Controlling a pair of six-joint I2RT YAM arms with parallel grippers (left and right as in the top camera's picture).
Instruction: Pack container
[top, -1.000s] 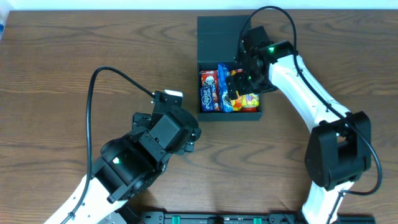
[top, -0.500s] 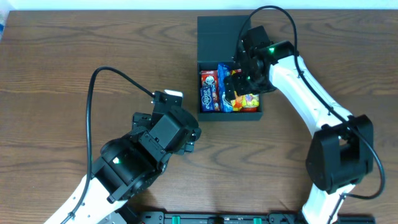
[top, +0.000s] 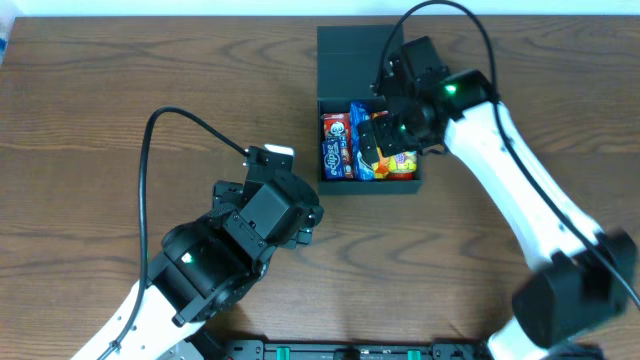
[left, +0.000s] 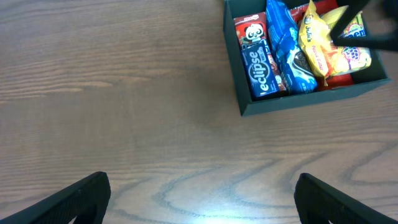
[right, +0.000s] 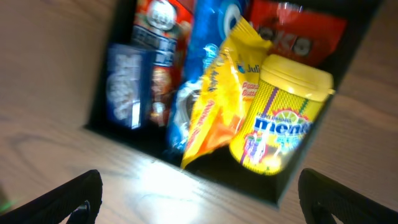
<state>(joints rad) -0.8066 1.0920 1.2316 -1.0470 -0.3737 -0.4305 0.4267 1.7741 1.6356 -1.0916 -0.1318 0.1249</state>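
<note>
The dark teal container (top: 370, 186) stands open at the table's far middle, its flap lid (top: 350, 55) laid back. Inside are a blue eclipse pack (top: 333, 150), a blue biscuit packet (top: 360, 140), a yellow packet and a yellow mentos bottle (top: 400, 163). My right gripper (top: 383, 132) hovers over the box, open and empty. The right wrist view shows the mentos bottle (right: 283, 118), the yellow packet (right: 217, 106) and the box wall (right: 261, 183) below my open right gripper (right: 199, 199). My left gripper (top: 310, 215) is open and empty over bare table, short of the box (left: 298, 106).
A red packet (right: 292, 31) lies at the back of the box. The left arm's black cable (top: 160, 130) loops over the table's left half. The table's far edge runs just behind the lid.
My right arm has risen and shifted slightly away from the box; its gripper stays open. The snacks and my left arm have not moved.
</note>
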